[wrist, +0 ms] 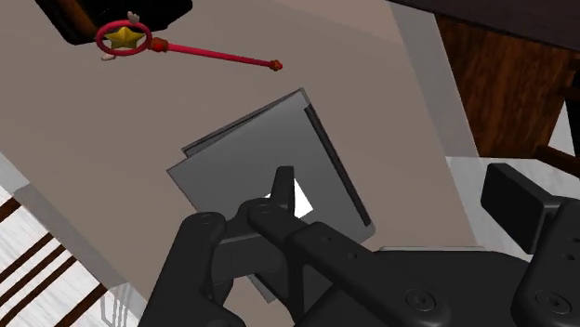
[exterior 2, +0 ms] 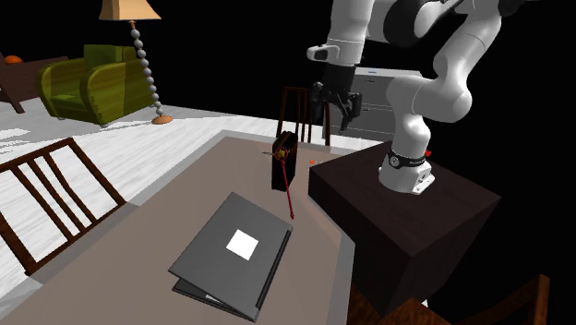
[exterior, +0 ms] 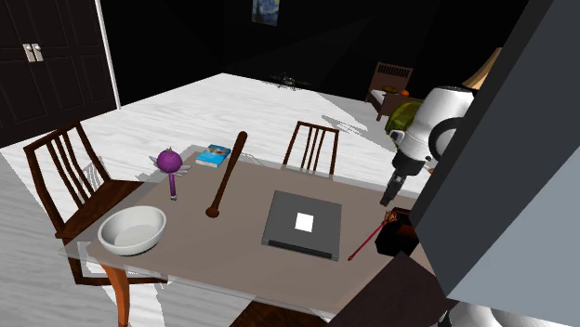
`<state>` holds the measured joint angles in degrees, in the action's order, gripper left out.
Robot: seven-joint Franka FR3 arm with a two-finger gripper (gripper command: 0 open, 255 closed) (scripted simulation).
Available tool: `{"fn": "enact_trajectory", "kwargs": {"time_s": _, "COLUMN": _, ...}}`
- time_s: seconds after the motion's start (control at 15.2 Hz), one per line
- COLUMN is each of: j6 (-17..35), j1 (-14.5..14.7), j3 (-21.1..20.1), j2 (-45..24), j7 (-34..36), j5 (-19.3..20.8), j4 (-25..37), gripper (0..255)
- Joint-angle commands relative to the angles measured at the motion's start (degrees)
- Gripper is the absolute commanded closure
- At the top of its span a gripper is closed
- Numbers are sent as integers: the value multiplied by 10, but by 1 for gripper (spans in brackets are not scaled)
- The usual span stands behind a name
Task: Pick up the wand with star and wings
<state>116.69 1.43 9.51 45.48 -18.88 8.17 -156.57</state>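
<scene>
Closest to me is the dark stand (exterior 2: 406, 208), and the white arm (exterior 2: 443, 55) bends off it towards the counter's (exterior: 195, 237) near edge. Its black jaws hang in the air and stand well apart, with nothing between them. They hover above and a little beyond a small dark box (exterior 2: 277, 175) that sits on the counter hard by the stand.

The wand (wrist: 186, 49) is right there. It has a thin red shaft and a red ring holding a gold star with small white wings. The ring end is propped up on the dark box and the shaft slants down onto the brown top. The jaws are not touching it.

Just past the shaft's lower tip lies a grey laptop (exterior: 288, 228), slightly open, with a white square on its lid — the nearest thing crowding the wand besides the box.

Farther along the counter a brown bat (exterior: 228, 174) lies crosswise. Beyond it a white bowl (exterior: 130, 243) sits by the far corner, and a purple ball-headed toy (exterior: 168, 162) and a small blue book (exterior: 213, 155) sit towards the opposite edge — all well apart from the wand.

Wooden chairs are drawn up, at both sides and at the far end. Across the pale floor stand a green armchair (exterior 2: 92, 83) and a floor lamp (exterior 2: 137, 55), with a black area behind them.
</scene>
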Motion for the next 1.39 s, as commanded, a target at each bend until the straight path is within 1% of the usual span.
{"fn": "enact_trajectory", "kwargs": {"time_s": 0.0, "j6": 46, "j1": -2, "j3": 22, "j2": -21, "j7": -32, "j5": 14, "j4": -24, "gripper": 0}}
{"fn": "enact_trajectory", "kwargs": {"time_s": 0.26, "j6": 142, "j1": -1, "j3": 61, "j2": -81, "j7": -88, "j5": 39, "j4": -61, "gripper": 0}}
{"fn": "enact_trajectory", "kwargs": {"time_s": 0.59, "j6": 275, "j1": 9, "j3": 115, "j2": -195, "j7": -165, "j5": 58, "j4": -82, "gripper": 0}}
{"fn": "enact_trajectory", "kwargs": {"time_s": 0.79, "j6": 358, "j1": 29, "j3": 152, "j2": -281, "j7": -221, "j5": 50, "j4": -81, "gripper": 0}}
{"fn": "enact_trajectory", "kwargs": {"time_s": 0.92, "j6": 413, "j1": 54, "j3": 181, "j2": -343, "j7": -272, "j5": 22, "j4": -75, "gripper": 0}}
{"fn": "enact_trajectory", "kwargs": {"time_s": 0.99, "j6": 440, "j1": 71, "j3": 196, "j2": -376, "j7": -306, "j5": -5, "j4": -70, "gripper": 0}}
{"fn": "enact_trajectory", "kwargs": {"time_s": 1.06, "j6": 465, "j1": 92, "j3": 211, "j2": -410, "j7": -351, "j5": -46, "j4": -65, "gripper": 0}}
{"fn": "enact_trajectory", "kwargs": {"time_s": 1.12, "j6": 489, "j1": 114, "j3": 221, "j2": -446, "j7": -411, "j5": -110, "j4": -57, "gripper": 0}}
{"fn": "enact_trajectory", "kwargs": {"time_s": 1.19, "j6": 507, "j1": 126, "j3": 215, "j2": -484, "j7": -490, "j5": -199, "j4": -47, "gripper": 0}}
{"fn": "enact_trajectory", "kwargs": {"time_s": 1.25, "j6": 521, "j1": 118, "j3": 188, "j2": -521, "j7": -575, "j5": -294, "j4": -32, "gripper": 0}}
{"fn": "enact_trajectory", "kwargs": {"time_s": 1.32, "j6": 532, "j1": 87, "j3": 144, "j2": -555, "j7": -647, "j5": -371, "j4": -16, "gripper": 0}}
